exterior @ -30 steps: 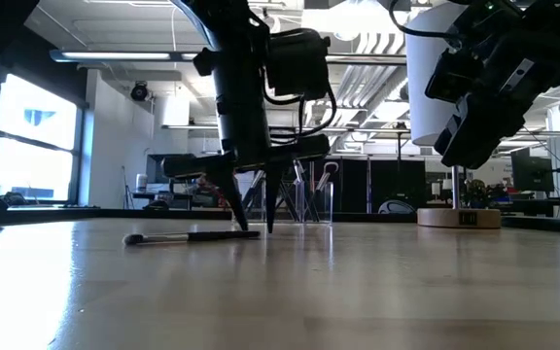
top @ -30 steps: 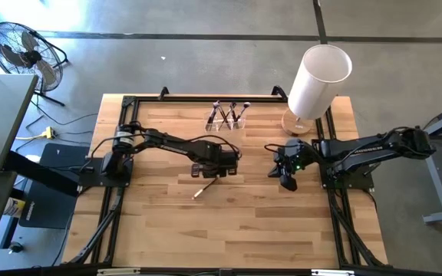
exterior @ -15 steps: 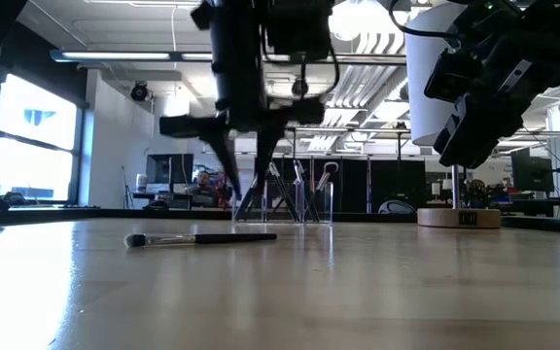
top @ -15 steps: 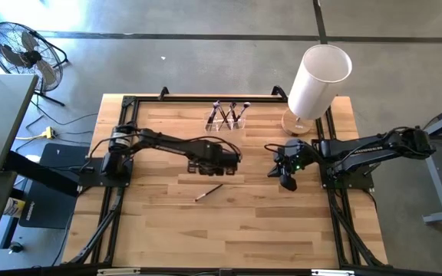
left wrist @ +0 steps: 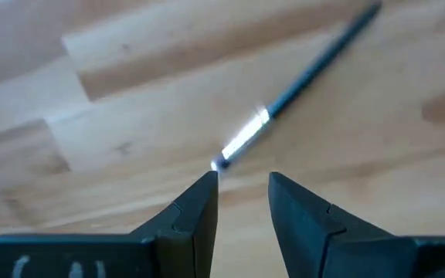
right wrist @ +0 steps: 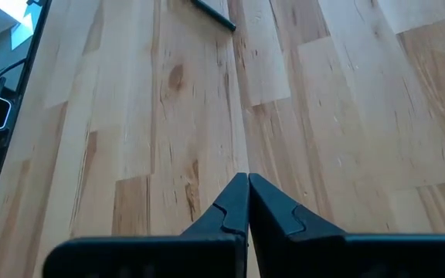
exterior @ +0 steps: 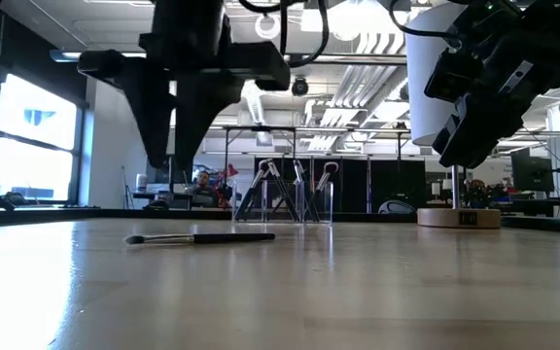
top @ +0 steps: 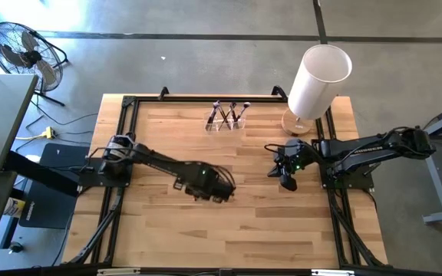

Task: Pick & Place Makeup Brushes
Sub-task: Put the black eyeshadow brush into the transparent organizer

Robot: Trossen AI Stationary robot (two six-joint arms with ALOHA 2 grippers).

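Observation:
One makeup brush (left wrist: 284, 104) lies flat on the wooden table (top: 282, 230), with a dark handle, a silver ferrule and a small tip; the low view shows the makeup brush (exterior: 202, 237) too. My left gripper (left wrist: 242, 185) hangs open above its bristle end, fingers pointing down, clear of it and of the table. In the high view my left gripper (top: 208, 190) covers that brush. More makeup brushes stand in a small clear holder (top: 227, 116) at the far edge. My right gripper (top: 286, 180) waits shut at the right, above the table.
A big white cylinder (top: 317, 80) stands on a round wooden base at the far right corner. A black frame runs along the table's far edge and sides. Bare wood lies in front of both grippers toward the near edge.
My left gripper has risen from the table beside the lying brush, gone toward the near edge and rolled a little about its own axis. Its fingers have stayed apart, and the brush still lies flat on the table.

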